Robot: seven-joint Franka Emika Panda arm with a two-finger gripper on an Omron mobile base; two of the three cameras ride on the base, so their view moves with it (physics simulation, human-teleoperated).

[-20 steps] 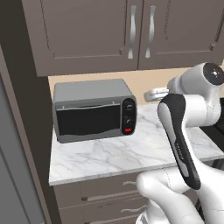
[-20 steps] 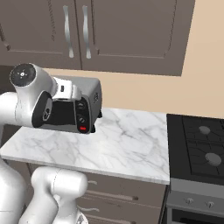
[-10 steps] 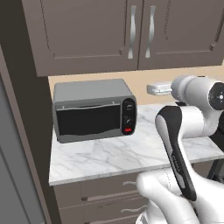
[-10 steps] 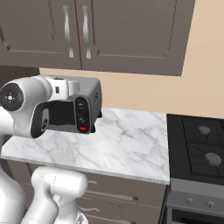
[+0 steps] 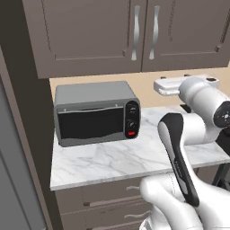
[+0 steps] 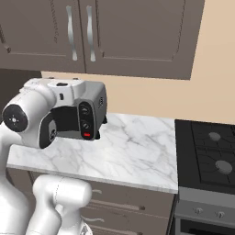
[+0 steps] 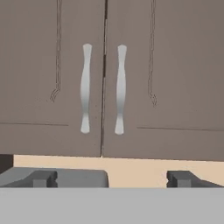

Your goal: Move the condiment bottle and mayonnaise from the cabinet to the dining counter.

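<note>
Cabinet (image 7: pixel 105 87) doors shut, facing spread claw (image 7: pixel 111 178)

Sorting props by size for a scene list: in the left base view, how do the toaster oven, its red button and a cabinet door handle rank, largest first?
1. Toaster oven
2. Cabinet door handle
3. Red button
The handle sits farther back, yet the order stands.

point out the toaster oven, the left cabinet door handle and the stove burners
toaster oven (image 5: pixel 92 120), left base view, on its dark glass door.
left cabinet door handle (image 7: pixel 85 88), hand view, mid-bar.
stove burners (image 6: pixel 223 167), right base view, on the nearer round burner.
</note>
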